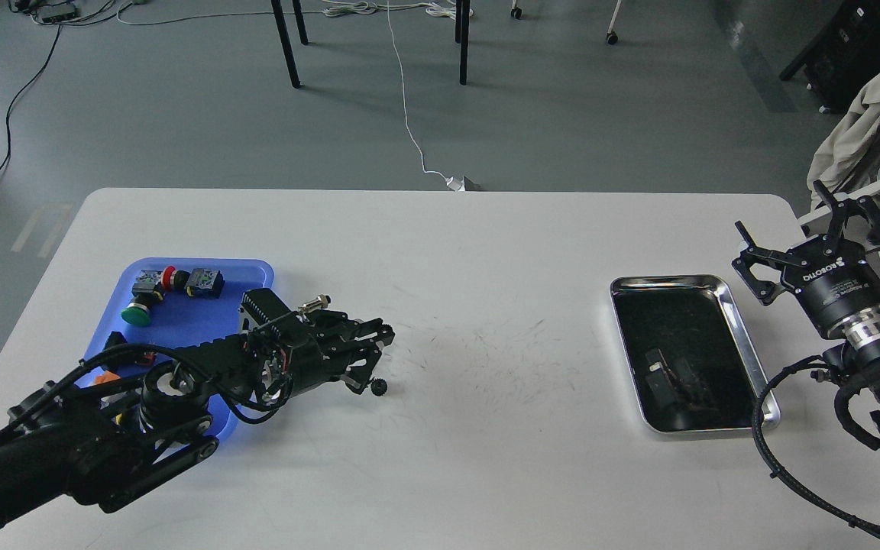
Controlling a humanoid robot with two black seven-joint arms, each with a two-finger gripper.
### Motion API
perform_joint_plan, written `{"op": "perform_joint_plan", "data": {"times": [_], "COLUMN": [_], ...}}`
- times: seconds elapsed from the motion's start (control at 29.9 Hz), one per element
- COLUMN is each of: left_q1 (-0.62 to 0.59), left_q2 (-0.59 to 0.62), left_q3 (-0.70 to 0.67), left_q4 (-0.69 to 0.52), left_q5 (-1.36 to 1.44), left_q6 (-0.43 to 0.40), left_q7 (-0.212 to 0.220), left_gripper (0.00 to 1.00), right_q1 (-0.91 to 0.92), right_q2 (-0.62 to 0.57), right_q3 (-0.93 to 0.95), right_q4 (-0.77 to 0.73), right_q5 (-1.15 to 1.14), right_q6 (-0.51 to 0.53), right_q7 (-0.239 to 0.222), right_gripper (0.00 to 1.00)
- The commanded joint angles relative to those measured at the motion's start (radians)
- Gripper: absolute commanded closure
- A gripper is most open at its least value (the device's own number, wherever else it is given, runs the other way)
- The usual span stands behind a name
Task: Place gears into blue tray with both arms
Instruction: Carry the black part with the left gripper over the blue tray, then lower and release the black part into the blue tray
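Note:
One small black gear shows on the white table just right of the blue tray. It sits at the lower fingertip of my left gripper, which lies low over the table beside the tray's right rim. The dark fingers blend together, but they do not grip this gear. My left arm covers the tray's near half. At the table's right edge my right gripper is raised, open and empty.
Push-button switches with red and green caps lie at the blue tray's far end, more by its left rim. A shiny silver tray holding a dark part stands at the right. A draped chair is beyond the right edge.

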State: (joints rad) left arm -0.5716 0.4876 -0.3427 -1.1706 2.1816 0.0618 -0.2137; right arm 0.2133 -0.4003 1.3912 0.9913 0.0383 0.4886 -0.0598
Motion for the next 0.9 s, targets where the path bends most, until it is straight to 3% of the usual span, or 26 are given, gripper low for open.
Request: {"op": "perform_joint_plan", "data": {"times": [0.0,0.13,0.33,0.5,0.87], "left_q1": [-0.010,-0.004,0.065,0.125,0.128], "left_q2": [0.141,0.310,0.450,0.448,0.339], "left_q3": [-0.025,-0.026,-0.013,-0.016,-0.013], "left_q4": [-0.116,-0.152,-0.138,-0.090,0.081], "left_q5": [-0.015,-0.092,-0.222,-0.272,-0.318], "left_q6": [0.003,0.041,0.098,0.101,0.125], "left_q7": [0.001,-0.015,-0.042,-0.042,-0.046], "left_gripper": [0.92,0.92,0.91,0.91,0.90], "right_q1": [0.001,0.001,0.003,0.008,0.011], "right_q2": [0.000,-0.002,-0.002,0.000,-0.002], "right_q3": [0.000,0.000,0.000,-0.001,-0.001], "right_q4": [0.000,0.000,0.000,0.000,0.000], "right_q5": [0.000,0.000,0.000,0.000,0.000], "right_q6": [0.000,0.000,0.000,0.000,0.000], "right_q7": [0.000,0.000,0.000,0.000,0.000], "right_gripper": [0.03,0.03,0.03,0.03,0.03]}}
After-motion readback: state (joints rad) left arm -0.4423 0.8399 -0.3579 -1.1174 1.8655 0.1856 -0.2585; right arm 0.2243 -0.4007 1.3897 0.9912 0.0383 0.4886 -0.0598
